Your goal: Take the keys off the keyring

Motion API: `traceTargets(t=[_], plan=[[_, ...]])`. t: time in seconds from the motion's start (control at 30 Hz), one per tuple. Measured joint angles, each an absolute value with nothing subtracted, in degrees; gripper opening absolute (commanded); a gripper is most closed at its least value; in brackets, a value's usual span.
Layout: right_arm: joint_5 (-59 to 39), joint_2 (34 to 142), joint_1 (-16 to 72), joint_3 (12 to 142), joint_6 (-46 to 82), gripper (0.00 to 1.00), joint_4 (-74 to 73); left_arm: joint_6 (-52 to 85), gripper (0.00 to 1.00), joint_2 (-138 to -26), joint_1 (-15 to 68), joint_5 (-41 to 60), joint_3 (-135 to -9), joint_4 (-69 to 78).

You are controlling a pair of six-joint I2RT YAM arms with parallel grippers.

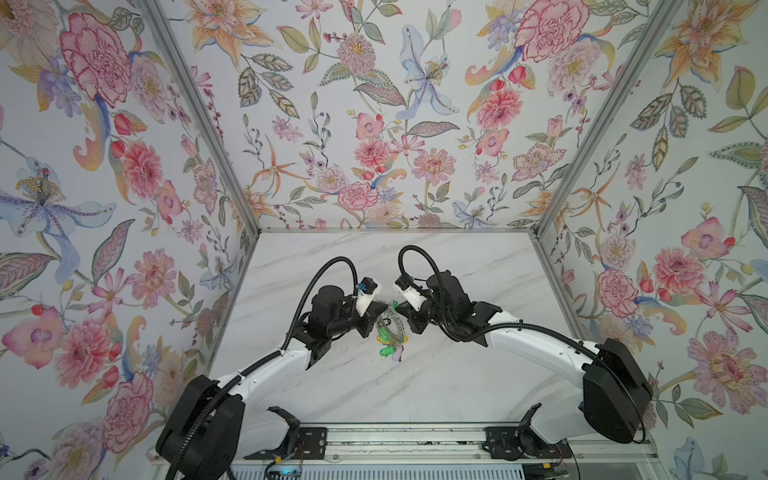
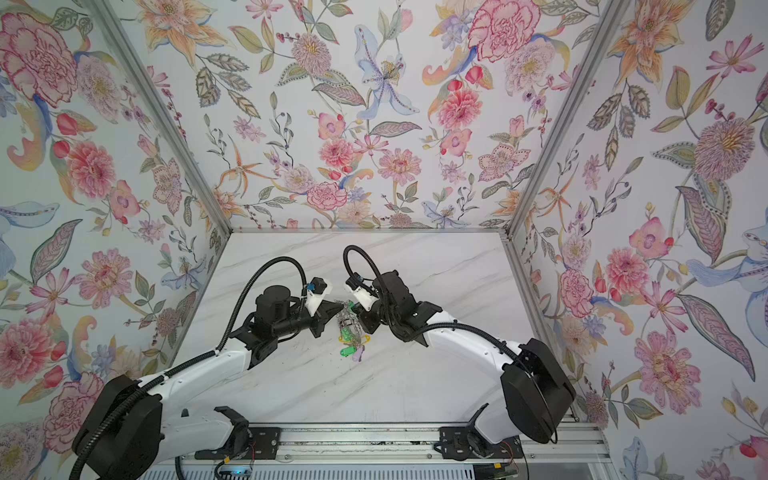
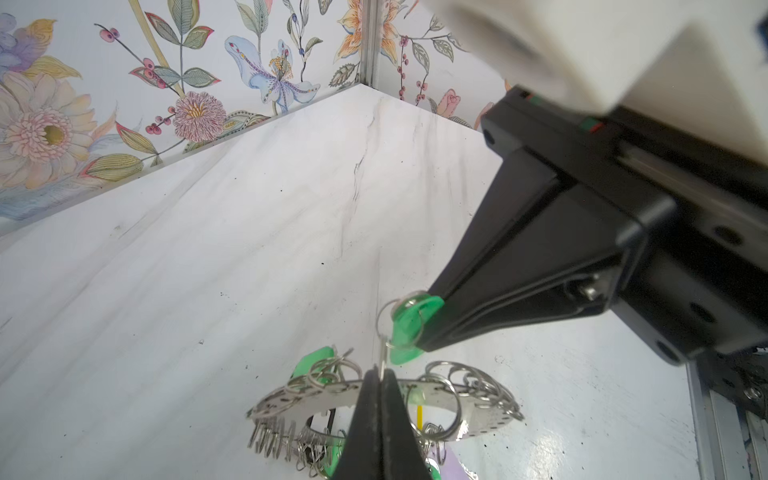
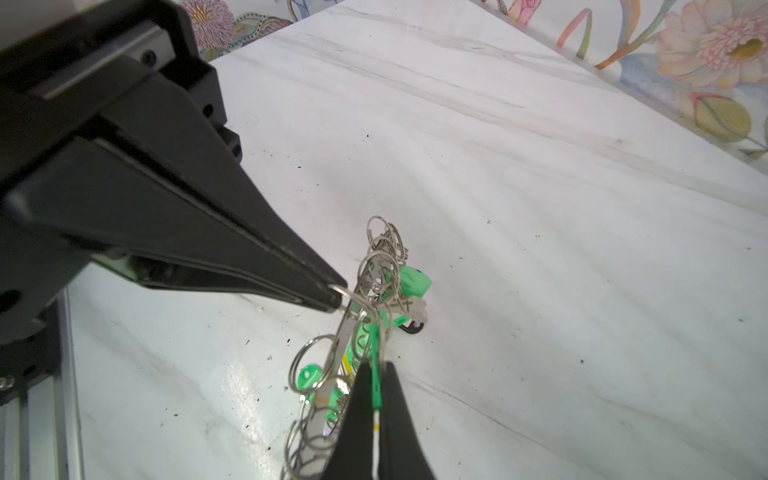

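The keyring, a flat grey metal ring edged with small wire loops, hangs tilted between my two grippers at the table's middle. Green, yellow and lilac keys dangle under it. My left gripper is shut on one wire loop. That loop runs through a green key tag. My right gripper is shut on that tag, which shows edge-on between its jaws. In the right wrist view the left gripper pinches the loop just beside the keyring.
The marble table is closed in by floral walls at the back and both sides, with metal corner posts. An aluminium rail carrying both arm bases runs along the front edge. Small dark specks dot the table.
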State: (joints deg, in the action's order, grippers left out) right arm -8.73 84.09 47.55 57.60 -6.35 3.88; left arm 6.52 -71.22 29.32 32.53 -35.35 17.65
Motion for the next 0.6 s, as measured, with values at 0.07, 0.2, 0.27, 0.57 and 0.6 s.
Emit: traceTargets(t=[0.07, 0.2, 0.27, 0.57, 0.6], plan=[[-5.63, 84.09, 49.45, 57.63, -7.88, 0.0, 3.84, 6.2, 0.0, -71.26, 29.32, 32.56, -35.62, 16.67], [-1.8, 84.07, 50.54, 57.6, -9.56, 0.0, 3.68, 5.87, 0.0, -71.26, 29.32, 32.56, -35.68, 16.05], [-0.3, 84.03, 50.57, 57.36, -10.22, 0.0, 3.16, 5.78, 0.0, -71.26, 29.32, 32.56, -35.68, 16.08], [2.46, 83.99, 51.27, 56.9, -11.4, 0.0, 2.87, 7.18, 0.28, -70.96, 29.32, 32.05, -34.79, 19.2], [2.61, 83.99, 51.31, 56.9, -11.4, 0.0, 2.87, 7.16, 0.29, -70.81, 29.32, 31.97, -34.52, 19.64]])
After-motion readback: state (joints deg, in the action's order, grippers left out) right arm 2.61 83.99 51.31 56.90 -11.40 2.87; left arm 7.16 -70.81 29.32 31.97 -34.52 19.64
